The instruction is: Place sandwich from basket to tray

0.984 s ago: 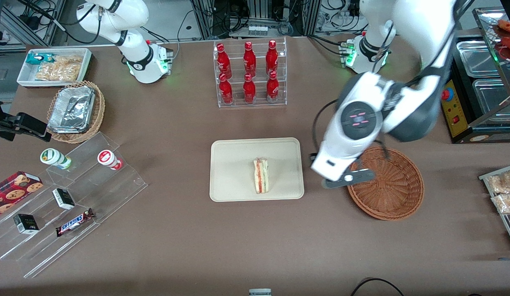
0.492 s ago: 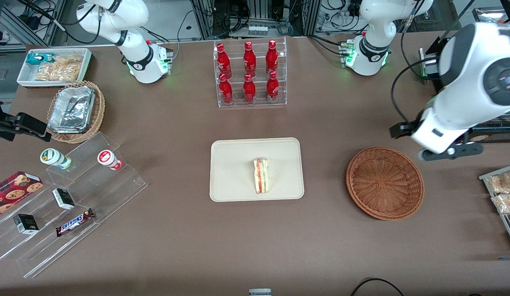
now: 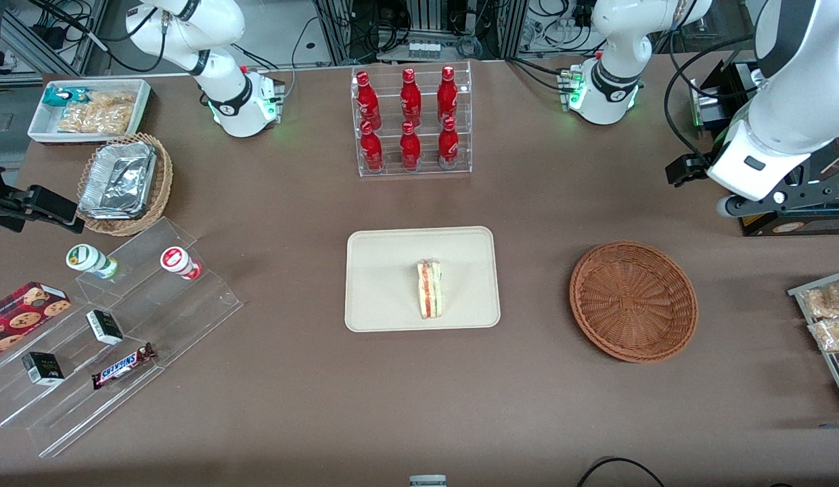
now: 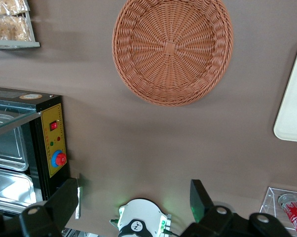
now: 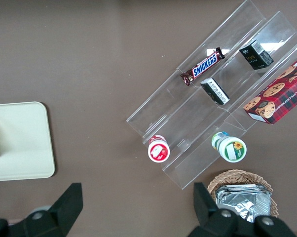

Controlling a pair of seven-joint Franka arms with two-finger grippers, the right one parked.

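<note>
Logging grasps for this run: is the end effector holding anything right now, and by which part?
Nothing. The end effector is open and empty, raised above the table; the sandwich lies on the tray.

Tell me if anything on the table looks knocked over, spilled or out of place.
Nothing stands out. The sandwich lies on the tray, the basket sits upright and empty, and the open gripper is up above the table, holding nothing.
</note>
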